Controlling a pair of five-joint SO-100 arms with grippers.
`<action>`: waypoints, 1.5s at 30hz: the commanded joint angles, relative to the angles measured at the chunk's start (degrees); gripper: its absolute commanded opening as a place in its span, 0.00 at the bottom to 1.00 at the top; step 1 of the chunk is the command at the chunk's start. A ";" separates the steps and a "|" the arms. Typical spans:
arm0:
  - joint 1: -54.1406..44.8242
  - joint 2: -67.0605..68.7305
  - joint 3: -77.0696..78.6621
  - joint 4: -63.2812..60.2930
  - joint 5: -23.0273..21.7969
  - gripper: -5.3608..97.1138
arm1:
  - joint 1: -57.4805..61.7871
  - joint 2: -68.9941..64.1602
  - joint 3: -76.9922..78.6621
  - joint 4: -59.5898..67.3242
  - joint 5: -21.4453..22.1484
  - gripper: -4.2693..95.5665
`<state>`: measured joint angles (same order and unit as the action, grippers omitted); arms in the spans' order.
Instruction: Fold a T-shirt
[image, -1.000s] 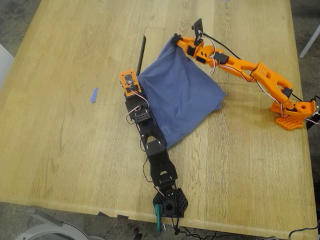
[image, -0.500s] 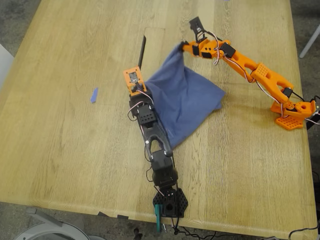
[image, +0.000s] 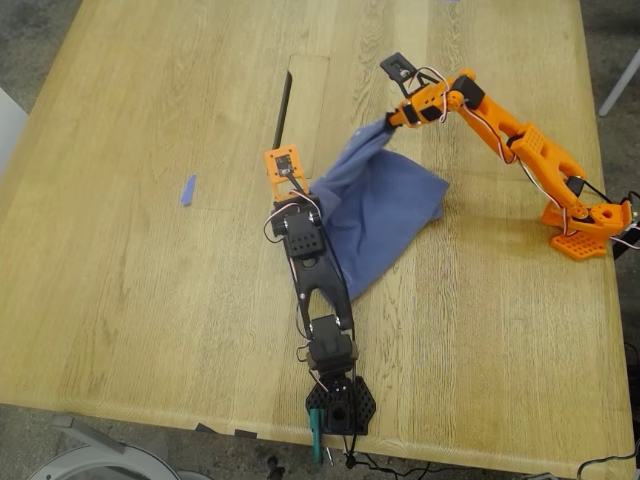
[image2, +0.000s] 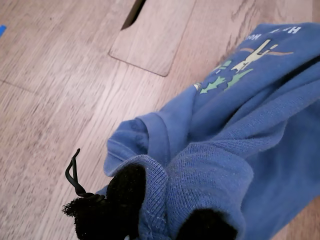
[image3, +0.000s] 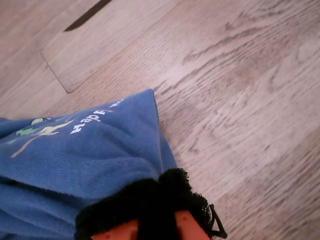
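Note:
The blue-purple T-shirt lies bunched on the wooden table, with one edge lifted. My first gripper, on the black arm, is shut on a thick fold of the shirt at its edge on the exterior view's left. My second gripper, on the orange arm, is shut on the far corner of the shirt and holds it above the table. The green-and-yellow print with its text shows on the raised underside, and also in the second wrist view.
A tiny blue scrap lies on the table at the exterior view's left. A rectangular inset panel with a dark slot lies beyond the shirt. The orange base stands at the right edge, the black base at the front edge.
Both grippers have moved toward the exterior view's right with the shirt's edge held. The lifted edge has come over the rest, and the shirt's spread on the table has narrowed.

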<state>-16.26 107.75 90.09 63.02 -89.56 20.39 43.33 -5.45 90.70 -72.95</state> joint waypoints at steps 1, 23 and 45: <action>0.97 10.37 -3.08 3.60 -0.88 0.05 | -0.44 6.24 -2.64 5.98 0.53 0.04; 13.80 24.35 10.28 25.05 -2.20 0.05 | -6.68 38.32 52.56 3.78 2.02 0.04; 35.68 45.18 52.21 -11.95 -2.37 0.05 | -11.34 71.89 116.37 -31.38 1.85 0.04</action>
<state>17.05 146.95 138.16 56.43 -91.58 9.93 110.65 108.46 61.35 -70.66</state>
